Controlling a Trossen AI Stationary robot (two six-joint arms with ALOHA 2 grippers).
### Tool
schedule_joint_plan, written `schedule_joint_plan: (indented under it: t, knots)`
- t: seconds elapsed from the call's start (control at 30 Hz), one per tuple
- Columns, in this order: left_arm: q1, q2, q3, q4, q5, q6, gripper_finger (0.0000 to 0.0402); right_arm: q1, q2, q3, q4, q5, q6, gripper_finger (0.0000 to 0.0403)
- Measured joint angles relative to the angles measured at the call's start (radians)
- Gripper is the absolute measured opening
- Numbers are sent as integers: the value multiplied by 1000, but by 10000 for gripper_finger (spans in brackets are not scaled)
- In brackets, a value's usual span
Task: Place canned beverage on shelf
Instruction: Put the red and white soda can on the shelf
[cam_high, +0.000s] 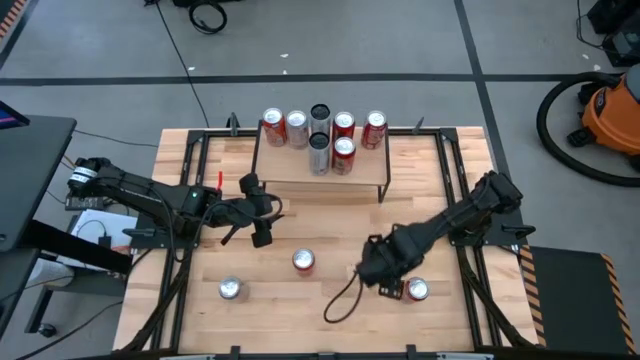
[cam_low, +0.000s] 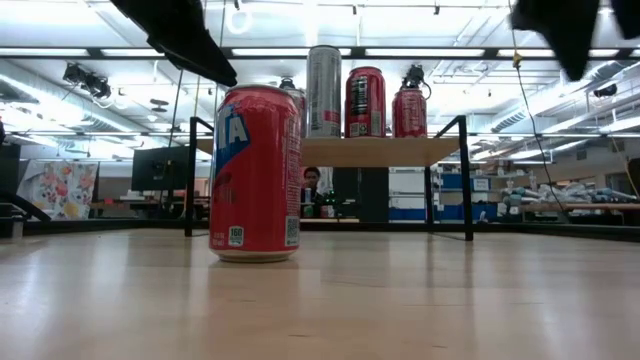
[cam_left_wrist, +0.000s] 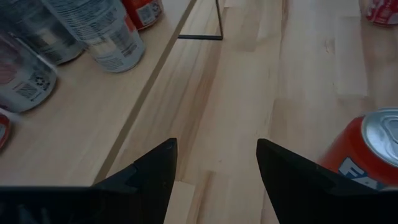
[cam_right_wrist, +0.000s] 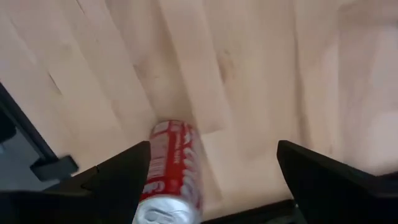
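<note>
Three cans stand loose on the wooden table (cam_high: 180, 320) and seven more on the shelf (cam_high: 300, 182), ten in all. Nearest the front edge are two: a silver can (cam_high: 231, 290) on the left, standing alone, and a red can (cam_high: 416, 290) on the right, beside the right gripper (cam_high: 392, 285). That red can stands upright, its long axis vertical and its silver lid facing up. In the right wrist view the fingers are spread wide with the red can (cam_right_wrist: 171, 177) between them, close to one finger; it is hard to tell whether that finger touches it, and the other is clearly off it, so the can is not grasped. A little farther back, near the middle of the table, stands the third loose can, a red central can (cam_high: 304, 262), also upright with its lid up; it fills the low view (cam_low: 255, 175) and shows at the edge of the left wrist view (cam_left_wrist: 367, 149). Beyond it, left of centre, the left gripper (cam_high: 256, 212) hangs just in front of the shelf, its fingers (cam_left_wrist: 155, 171) apart with nothing between them. At the far edge sits the shelf with its light plank top and thin black legs. It carries four red cans and three silver ones, all upright: a back row of one red, one silver, one tall silver can (cam_high: 320, 115) and two red, with another tall silver can (cam_high: 319, 150) and a red one just in front of the middle.
</note>
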Motion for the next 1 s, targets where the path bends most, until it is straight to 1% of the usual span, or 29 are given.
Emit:
schedule_joint_plan:
  t: [0.23, 0.4, 0.53, 0.63, 0.7, 0.8, 1.0]
  knots:
    - [-1, 0, 0, 1, 16, 13, 231, 85, -12, -20, 18, -1, 202, 360]
    - [-1, 0, 0, 3, 16, 0, 231, 137, -55, -20, 18, 61, 348, 359]
    - [-10, 0, 0, 21, 17, -20, 231, 176, -96, -20, 15, 135, 495, 359]
    - [-14, 0, 0, 24, 18, -33, 231, 198, -107, -20, 9, 170, 601, 360]
    - [-14, 0, 0, 23, 18, -44, 231, 206, -107, -20, 0, 170, 665, 364]
    - [-13, 0, 0, 23, 18, -47, 231, 207, -102, -20, 0, 134, 738, 371]
    - [-14, 0, 0, 23, 18, -23, 231, 214, -97, -20, 30, 105, 851, 380]
